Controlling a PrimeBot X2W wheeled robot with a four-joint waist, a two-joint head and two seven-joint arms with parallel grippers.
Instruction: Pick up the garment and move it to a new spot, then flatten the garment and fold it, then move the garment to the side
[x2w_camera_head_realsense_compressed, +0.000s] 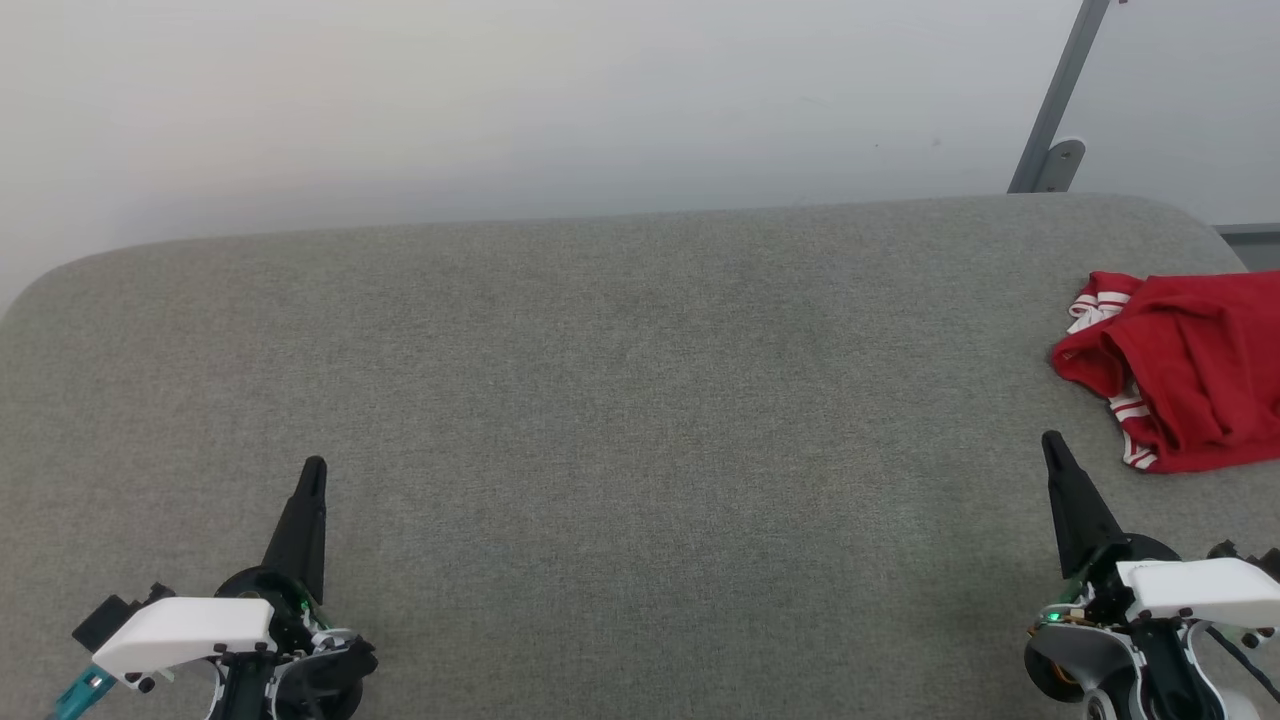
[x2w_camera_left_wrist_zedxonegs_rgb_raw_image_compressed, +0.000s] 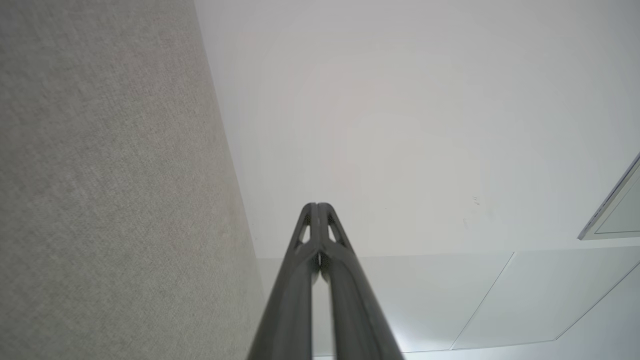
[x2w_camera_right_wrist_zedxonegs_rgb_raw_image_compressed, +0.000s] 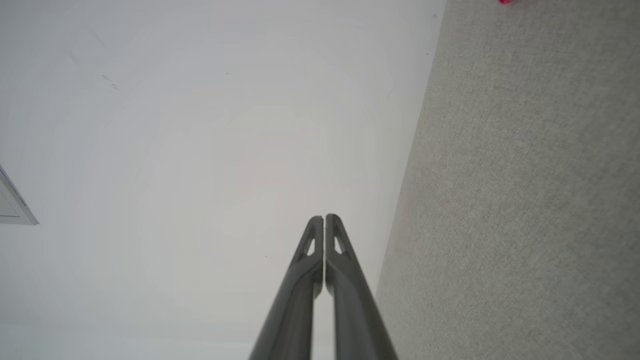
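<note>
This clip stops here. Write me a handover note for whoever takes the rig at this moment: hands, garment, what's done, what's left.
Left hand: shut, empty, raised over the near left of the grey surface.
Right hand: shut, empty, near right.
Garment: roughly folded at the surface's right end, just beyond the right hand; the head view's edge cuts it off.
Done: probably everything, as it looks roughly folded and set aside.
Left: probably nothing.
</note>
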